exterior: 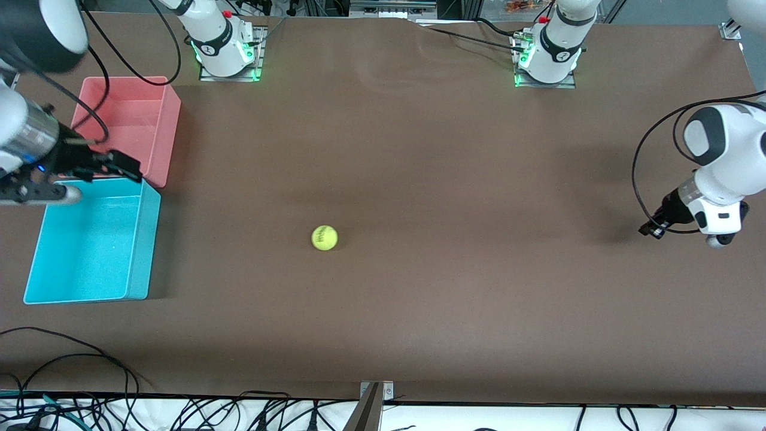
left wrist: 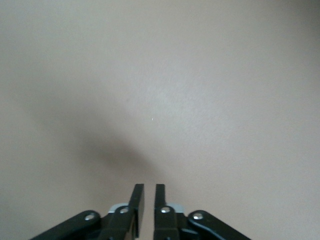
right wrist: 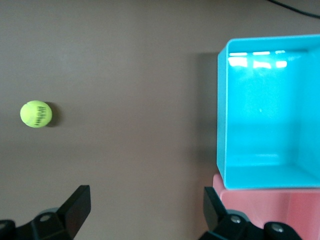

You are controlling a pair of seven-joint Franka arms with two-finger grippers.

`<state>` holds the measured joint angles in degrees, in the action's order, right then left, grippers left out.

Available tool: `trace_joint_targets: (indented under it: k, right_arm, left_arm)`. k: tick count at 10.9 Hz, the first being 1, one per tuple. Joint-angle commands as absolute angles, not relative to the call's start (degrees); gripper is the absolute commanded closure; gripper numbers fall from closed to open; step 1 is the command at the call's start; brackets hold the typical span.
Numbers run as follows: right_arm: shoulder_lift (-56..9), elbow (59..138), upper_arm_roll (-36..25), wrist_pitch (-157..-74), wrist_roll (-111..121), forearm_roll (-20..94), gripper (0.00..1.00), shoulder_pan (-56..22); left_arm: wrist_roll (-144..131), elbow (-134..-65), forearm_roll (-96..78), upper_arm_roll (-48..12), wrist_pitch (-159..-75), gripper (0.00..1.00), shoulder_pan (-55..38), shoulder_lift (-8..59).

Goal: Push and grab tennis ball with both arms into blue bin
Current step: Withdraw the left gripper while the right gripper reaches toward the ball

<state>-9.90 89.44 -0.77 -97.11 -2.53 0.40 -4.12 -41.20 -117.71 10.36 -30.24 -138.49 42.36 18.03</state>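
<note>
The tennis ball lies alone on the brown table, near its middle. The blue bin stands with nothing in it at the right arm's end of the table. My right gripper hangs over the spot where the blue bin meets the pink bin, open wide with nothing between its fingers. My left gripper hangs low over bare table at the left arm's end, well away from the ball. Its fingers stand a narrow slit apart and hold nothing.
A pink bin touches the blue bin on the side farther from the front camera. The arm bases stand along the table edge farthest from that camera. Loose cables lie along the edge nearest it.
</note>
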Motion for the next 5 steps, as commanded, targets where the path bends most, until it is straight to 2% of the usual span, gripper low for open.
trace_joint_targets:
  k: [1, 5]
  right_arm:
    - [-18.3, 88.1, -1.0, -104.4, 2.2, 0.4, 0.0, -3.8]
    - [-24.7, 88.4, -1.0, -109.4, 1.8, -0.6, 0.0, -4.0]
  left_arm:
    - [-35.9, -110.2, 12.0, -31.7, -128.2, 0.0, 42.1, 17.0]
    - [-17.4, -103.0, 12.7, -31.9, -120.7, 0.0, 40.5, 17.2]
